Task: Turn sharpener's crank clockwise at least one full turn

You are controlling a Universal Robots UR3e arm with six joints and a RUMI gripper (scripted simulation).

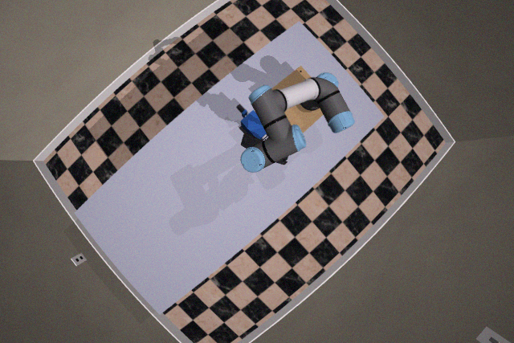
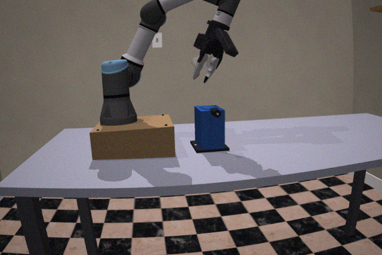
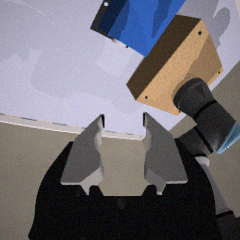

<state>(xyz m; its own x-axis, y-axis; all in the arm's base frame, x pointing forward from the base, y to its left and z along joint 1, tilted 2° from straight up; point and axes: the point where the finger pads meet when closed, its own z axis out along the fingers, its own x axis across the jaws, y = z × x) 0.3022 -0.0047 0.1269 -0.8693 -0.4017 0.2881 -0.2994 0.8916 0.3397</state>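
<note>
A blue box-shaped sharpener (image 2: 209, 128) stands on a black base plate on the grey table, right of the arm's wooden pedestal. A small black round part (image 2: 215, 113) sits high on its front face; the crank itself is hard to make out there. From above, the sharpener (image 1: 250, 123) is partly hidden under the arm, with a dark piece (image 1: 241, 109) sticking out at its far end. My gripper (image 2: 201, 76) hangs high above the sharpener, fingers pointing down, partly open with nothing between them. The wrist view shows the empty gap between the fingers and the sharpener (image 3: 137, 22) at the top.
The wooden pedestal (image 2: 132, 136) carrying the arm's base stands left of the sharpener, close to it. It also shows in the wrist view (image 3: 175, 65). The table's edge runs just beyond the fingertips in the wrist view.
</note>
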